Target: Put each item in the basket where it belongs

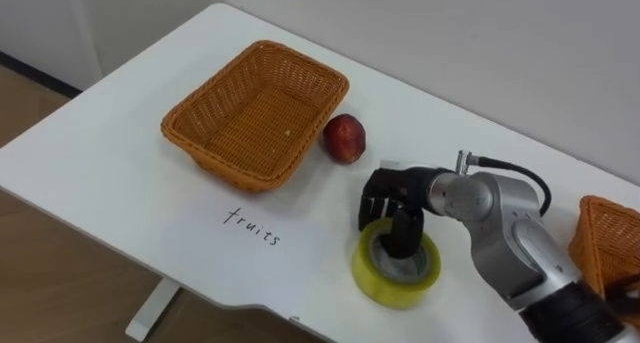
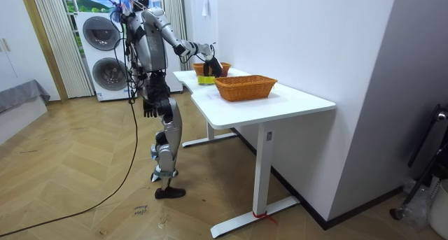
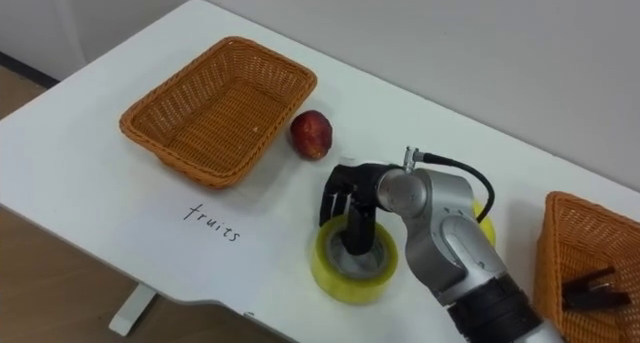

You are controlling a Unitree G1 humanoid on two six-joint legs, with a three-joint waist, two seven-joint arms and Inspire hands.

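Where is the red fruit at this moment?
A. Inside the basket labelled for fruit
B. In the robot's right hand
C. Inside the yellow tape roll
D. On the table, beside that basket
D: the red fruit lies on the table next to the fruit basket, while the right hand is at the yellow tape roll.

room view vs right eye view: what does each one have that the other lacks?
Room view: the washing machines, the left hand hanging by the hip. Right eye view: the red fruit beside the left basket, the handwritten label. Both: the right hand pinching the yellow tape roll, the right basket, the white table.
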